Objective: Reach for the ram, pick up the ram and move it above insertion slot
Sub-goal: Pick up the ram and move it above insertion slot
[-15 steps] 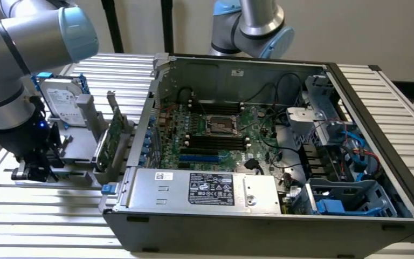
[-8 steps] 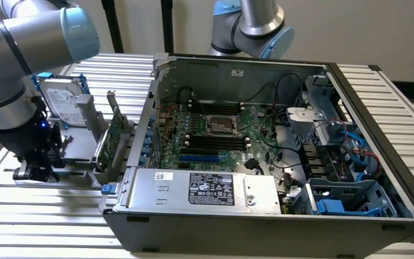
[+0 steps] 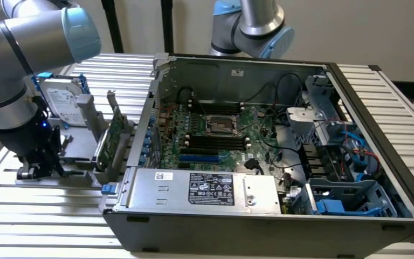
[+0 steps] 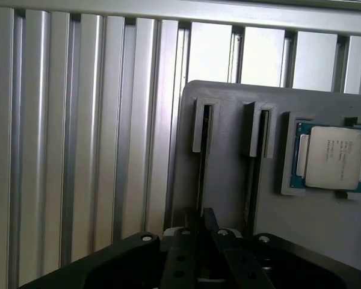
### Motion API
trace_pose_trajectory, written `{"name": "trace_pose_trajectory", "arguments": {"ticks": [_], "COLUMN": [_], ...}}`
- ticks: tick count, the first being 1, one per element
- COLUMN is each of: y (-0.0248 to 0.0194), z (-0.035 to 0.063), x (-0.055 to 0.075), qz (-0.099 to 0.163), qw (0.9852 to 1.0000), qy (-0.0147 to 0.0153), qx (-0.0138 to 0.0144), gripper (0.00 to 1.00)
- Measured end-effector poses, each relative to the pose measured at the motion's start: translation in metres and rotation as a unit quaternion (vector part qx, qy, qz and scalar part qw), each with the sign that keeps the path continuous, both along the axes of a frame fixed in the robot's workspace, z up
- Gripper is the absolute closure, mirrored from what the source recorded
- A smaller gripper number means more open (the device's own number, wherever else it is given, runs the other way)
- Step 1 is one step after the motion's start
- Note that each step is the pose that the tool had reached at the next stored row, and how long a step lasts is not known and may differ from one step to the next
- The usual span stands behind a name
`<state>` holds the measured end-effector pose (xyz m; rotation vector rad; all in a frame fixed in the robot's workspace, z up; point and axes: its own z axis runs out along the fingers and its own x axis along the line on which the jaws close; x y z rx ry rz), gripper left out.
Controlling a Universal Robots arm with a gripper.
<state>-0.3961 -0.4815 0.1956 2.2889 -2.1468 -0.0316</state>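
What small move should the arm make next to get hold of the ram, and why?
Probably a short, straight descent onto the ram. In the wrist view the gripper sits in line with that thin edge-on stick in its slot of the grey holder, and the exterior view shows it low at the holder, so no sideways correction looks needed.

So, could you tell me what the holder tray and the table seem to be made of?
The holder tray looks like matte grey plastic: dull, even, no glare. The table looks like bare aluminium, probably: silvery ribbed slats with bright streaks.
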Motion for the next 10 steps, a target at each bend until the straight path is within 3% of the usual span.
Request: {"name": "trace_pose_trajectory", "arguments": {"ticks": [1,10], "y": [0.0,0.0], "z": [0.0,-0.0001], "x": [0.0,0.0], "qz": [0.0,0.0], "qw": [1.0,1.0], "qy": [0.0,0.0], "qx": [0.0,0.0], "gripper": [0.85,0.86]}}
